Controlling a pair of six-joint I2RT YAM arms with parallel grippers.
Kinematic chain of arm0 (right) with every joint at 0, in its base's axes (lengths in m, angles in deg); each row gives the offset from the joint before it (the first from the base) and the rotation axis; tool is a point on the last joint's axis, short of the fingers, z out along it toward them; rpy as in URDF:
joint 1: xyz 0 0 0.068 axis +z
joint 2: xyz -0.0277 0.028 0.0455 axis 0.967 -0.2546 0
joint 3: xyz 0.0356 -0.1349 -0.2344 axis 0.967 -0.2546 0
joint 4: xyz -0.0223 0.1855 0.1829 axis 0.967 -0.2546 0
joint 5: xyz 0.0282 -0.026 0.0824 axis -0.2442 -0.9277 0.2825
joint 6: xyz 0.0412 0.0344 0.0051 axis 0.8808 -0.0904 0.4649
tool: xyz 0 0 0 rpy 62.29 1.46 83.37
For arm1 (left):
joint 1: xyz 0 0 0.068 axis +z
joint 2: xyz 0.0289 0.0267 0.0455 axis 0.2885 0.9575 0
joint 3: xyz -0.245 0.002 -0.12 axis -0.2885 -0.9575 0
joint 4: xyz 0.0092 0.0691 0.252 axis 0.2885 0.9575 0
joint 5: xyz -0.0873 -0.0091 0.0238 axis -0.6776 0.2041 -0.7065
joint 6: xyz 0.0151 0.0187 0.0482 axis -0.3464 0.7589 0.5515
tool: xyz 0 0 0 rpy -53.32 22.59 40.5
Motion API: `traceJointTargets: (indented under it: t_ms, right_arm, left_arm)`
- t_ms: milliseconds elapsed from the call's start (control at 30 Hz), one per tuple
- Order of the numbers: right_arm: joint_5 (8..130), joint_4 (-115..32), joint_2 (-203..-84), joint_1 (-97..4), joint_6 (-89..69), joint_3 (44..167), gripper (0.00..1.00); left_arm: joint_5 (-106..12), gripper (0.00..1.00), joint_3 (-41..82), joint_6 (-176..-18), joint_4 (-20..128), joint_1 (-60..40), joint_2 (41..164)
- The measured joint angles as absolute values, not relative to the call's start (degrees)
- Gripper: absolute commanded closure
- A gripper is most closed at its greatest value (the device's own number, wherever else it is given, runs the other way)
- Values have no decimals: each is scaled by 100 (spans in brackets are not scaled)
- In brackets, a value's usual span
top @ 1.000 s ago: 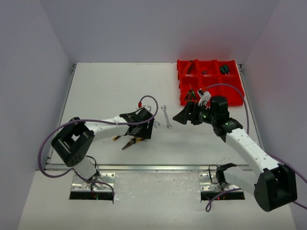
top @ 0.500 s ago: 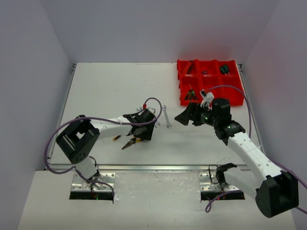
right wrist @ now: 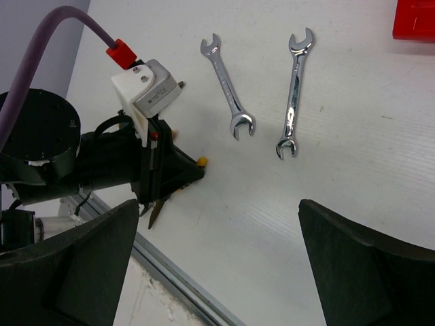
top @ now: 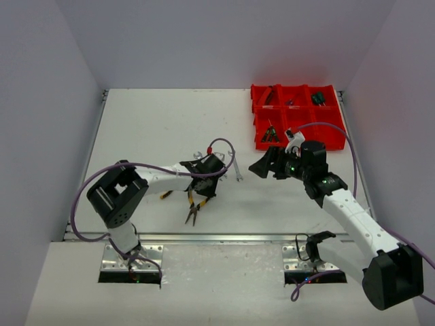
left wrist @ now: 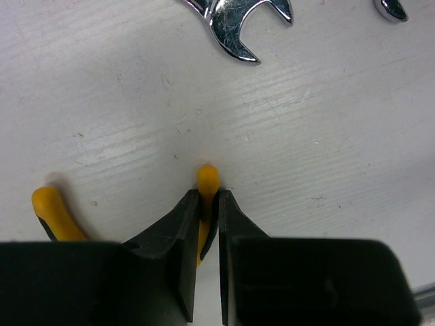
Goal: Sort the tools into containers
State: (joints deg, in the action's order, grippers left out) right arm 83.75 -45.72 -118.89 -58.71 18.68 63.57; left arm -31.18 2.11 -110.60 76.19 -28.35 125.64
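Note:
My left gripper [left wrist: 208, 197] is shut on one yellow handle [left wrist: 207, 178] of the pliers [top: 194, 207], low over the table; the other handle [left wrist: 51, 210] sticks out to the left. The pliers' nose points toward the near edge. Two silver wrenches [right wrist: 228, 88] [right wrist: 296, 95] lie just beyond them, seen at the top of the left wrist view as wrench heads [left wrist: 238, 20]. My right gripper [right wrist: 217, 204] hovers open and empty to the right, facing the left gripper [right wrist: 177, 173]. The red containers [top: 253, 102] stand at the far right, with tools such as a green-handled one [top: 270, 134] inside.
A metal rail [top: 204, 238] runs along the table's near edge, close to the pliers' nose. Grey walls enclose the table on the left, back and right. The left arm's purple cable [top: 224, 153] loops above its wrist.
The left gripper closed onto the pliers' handle and shifted a little right; the pliers swung so their nose now points at the near edge. The right arm barely moved.

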Motion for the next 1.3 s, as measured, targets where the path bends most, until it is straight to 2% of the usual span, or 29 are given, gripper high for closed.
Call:
traceJointTargets:
  t_ms: [200, 367, 567, 733, 800, 900, 1100, 1300]
  right_arm:
    - [8523, -4566, -12008, -5871, 1868, 6354, 1]
    - [8593, -4529, -12014, -5872, 1884, 6344, 1]
    - [8965, -4223, -12054, -5893, 1867, 6201, 7]
    - [9868, -3121, -12165, -5878, 2009, 5573, 15]
    - [10078, -2777, -12309, -5702, 2098, 5430, 16]
    - [10059, -2352, -12506, -5098, 2161, 5393, 26]
    - [9807, -1037, -12731, -4494, 2676, 5189, 29]
    - [9490, -496, -13239, -4089, 2884, 5318, 35]
  left_arm:
    - [-2911, 100, 220, -11284, 7976, -2844, 12303]
    - [-2794, 100, 247, -11447, 8236, -2847, 11578]
    - [-2577, 100, 475, -11643, 8489, -2853, 10677]
    - [-2368, 100, 629, -11901, 8619, -2853, 10090]
    - [-2314, 100, 681, -12016, 8639, -2855, 9894]
    - [-2291, 100, 757, -12165, 8621, -2855, 9695]
    - [-2487, 100, 770, -12487, 8385, -2857, 9537]
    - [-2762, 100, 795, -12647, 8065, -2986, 9624]
